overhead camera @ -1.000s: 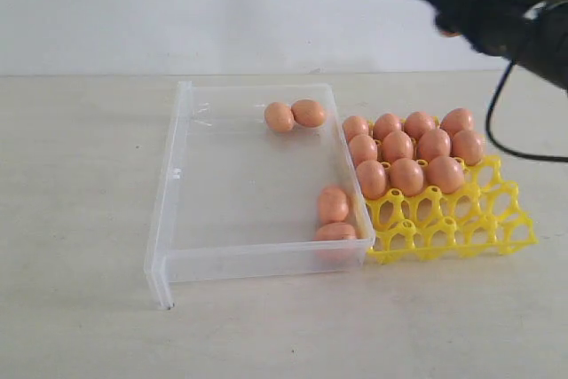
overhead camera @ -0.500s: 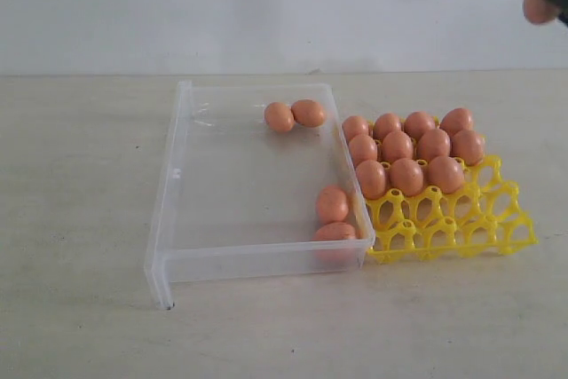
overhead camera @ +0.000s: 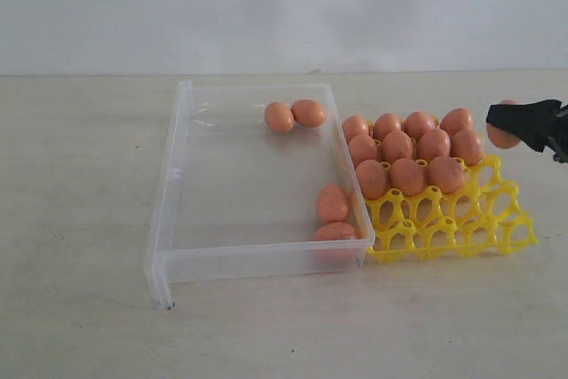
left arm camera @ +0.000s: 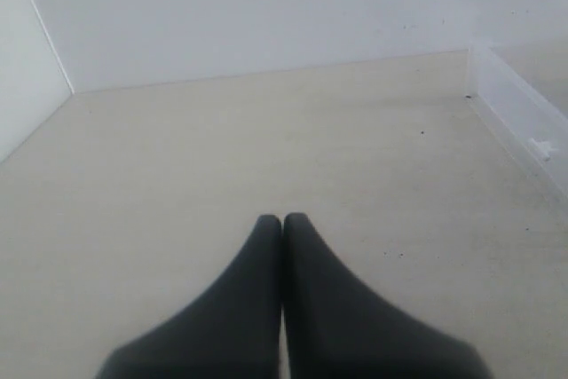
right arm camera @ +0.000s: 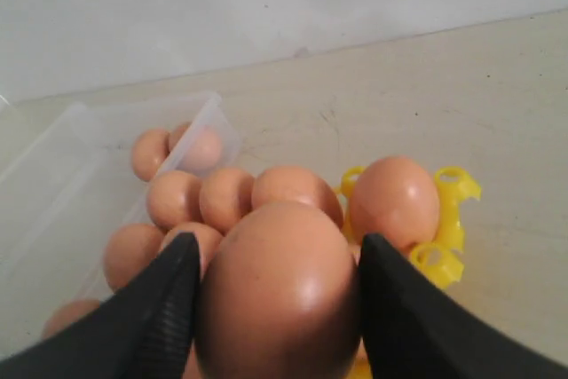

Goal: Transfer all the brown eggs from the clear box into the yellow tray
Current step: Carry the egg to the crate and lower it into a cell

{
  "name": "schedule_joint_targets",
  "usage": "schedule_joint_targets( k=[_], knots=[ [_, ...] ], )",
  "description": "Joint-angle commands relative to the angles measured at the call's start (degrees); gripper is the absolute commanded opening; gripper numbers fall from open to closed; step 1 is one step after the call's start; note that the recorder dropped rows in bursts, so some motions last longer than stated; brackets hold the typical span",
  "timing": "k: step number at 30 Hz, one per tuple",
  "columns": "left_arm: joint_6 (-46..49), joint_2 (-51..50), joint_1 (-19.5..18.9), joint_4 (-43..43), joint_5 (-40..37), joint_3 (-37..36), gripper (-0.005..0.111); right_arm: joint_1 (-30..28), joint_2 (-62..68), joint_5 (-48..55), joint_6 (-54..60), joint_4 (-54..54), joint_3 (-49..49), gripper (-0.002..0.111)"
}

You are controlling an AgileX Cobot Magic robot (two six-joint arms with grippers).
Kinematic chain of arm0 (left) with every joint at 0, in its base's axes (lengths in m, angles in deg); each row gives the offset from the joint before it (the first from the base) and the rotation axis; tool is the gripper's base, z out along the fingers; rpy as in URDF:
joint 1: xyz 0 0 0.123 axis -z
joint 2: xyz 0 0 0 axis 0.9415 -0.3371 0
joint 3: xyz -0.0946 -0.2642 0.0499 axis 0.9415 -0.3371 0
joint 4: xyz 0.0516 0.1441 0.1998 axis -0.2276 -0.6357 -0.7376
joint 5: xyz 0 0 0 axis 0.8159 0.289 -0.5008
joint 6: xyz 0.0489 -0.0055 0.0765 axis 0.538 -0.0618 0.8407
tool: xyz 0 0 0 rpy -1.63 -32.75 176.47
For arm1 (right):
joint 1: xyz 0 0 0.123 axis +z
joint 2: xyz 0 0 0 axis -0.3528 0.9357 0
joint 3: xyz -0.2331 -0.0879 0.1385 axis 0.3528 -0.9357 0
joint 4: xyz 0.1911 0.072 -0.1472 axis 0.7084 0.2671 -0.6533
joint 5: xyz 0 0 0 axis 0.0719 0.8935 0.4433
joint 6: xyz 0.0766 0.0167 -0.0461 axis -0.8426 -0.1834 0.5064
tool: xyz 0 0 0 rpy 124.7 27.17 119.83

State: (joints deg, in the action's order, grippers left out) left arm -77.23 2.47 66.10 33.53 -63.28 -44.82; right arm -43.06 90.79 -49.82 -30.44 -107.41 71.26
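Right end effector [right arm camera: 277,253], half cropped, around 1 brown egg [overhead camera: 502,138]

You have nothing to read here: no lettering, label, brand, number or sign shows on any brown egg [overhead camera: 407,177], the clear box [overhead camera: 167,206], the yellow tray [overhead camera: 470,235] or the surface [overhead camera: 80,326].

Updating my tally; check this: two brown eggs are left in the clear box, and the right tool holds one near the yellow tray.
The count is wrong: the exterior view shows four brown eggs left in the clear box, two at its far end, two at its near right corner. The right tool does hold one near the yellow tray.
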Motion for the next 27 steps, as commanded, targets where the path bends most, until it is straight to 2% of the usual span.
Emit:
schedule_joint_targets(
  k=[1,9,18,27],
  knots=[
    [-0.21,-0.17,0.22,-0.1,0.17,-0.01,-0.004,2.33,1.0,3.36,3.12,-0.52,-0.29,0.0],
    [-0.21,-0.17,0.22,-0.1,0.17,-0.01,-0.004,7.04,1.14,10.97,5.59,-0.87,-0.29,0.0],
    [-0.21,-0.17,0.22,-0.1,0.17,-0.01,-0.004,7.04,1.14,11.84,4.8,-2.02,-0.29,0.0],
    [-0.21,-0.17,0.22,-0.1,0.17,-0.01,-0.004,7.04,1.14,17.28,7.38,-2.16,-0.29,0.0]
  ],
)
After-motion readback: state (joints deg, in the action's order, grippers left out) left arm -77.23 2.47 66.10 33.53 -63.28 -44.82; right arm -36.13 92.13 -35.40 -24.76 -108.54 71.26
